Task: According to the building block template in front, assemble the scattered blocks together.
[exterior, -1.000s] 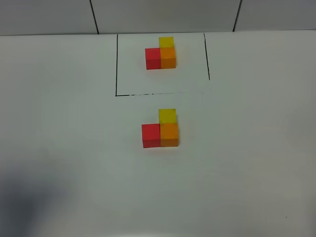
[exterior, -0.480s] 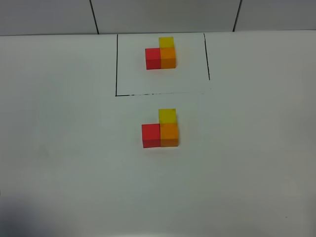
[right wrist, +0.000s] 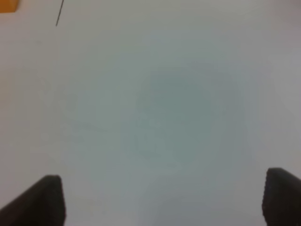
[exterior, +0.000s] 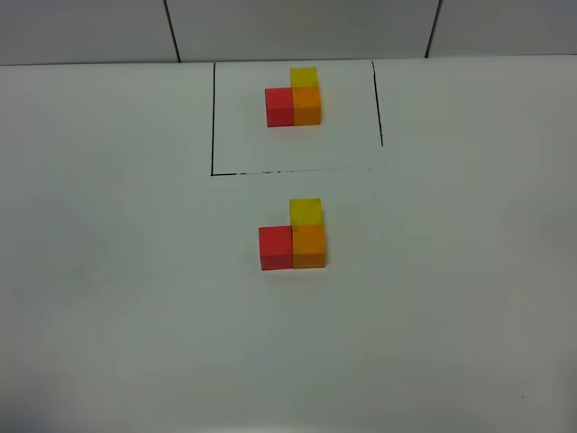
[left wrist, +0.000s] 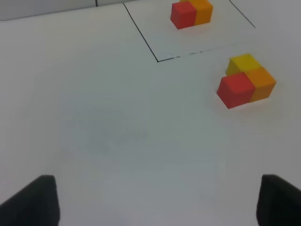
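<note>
- Blocks first: on my overhead feed the scattered blocks (exterior: pixel 294 234) sit near the middle of the white bench (exterior: pixel 108 271), already pushed together into an L.
- Within that cluster I see the red cube (exterior: pixel 276 247) on the left, the orange cube (exterior: pixel 309 245) touching its right side, and the yellow cube (exterior: pixel 306 211) touching the far side of the orange one.
- Farther back on the bench I see the building block template (exterior: pixel 295 96), the same red, orange and yellow L, lying inside a thin black drawn rectangle (exterior: pixel 213 117); the near line of that rectangle looks faint and broken.
- The loose cluster lies just outside the rectangle on the near side, apart from the template, and its colour layout matches the template's as far as I can read it.
- Neither arm shows on the overhead feed.
- On the left wrist feed the left hand (left wrist: pixel 160 202) shows only two dark fingertips at the frame corners, spread wide with bare bench between them; I read it as open and holding nothing. Both clusters lie well ahead of it, off to one side.
- On the right wrist feed the right hand (right wrist: pixel 164 202) shows the same, two dark fingertips far apart over bare bench, open and empty.
- That right feed is blurred; a sliver of orange in the corner (right wrist: pixel 8 4) beside a short black line is probably one of the orange cubes, though I cannot tell which.
</note>
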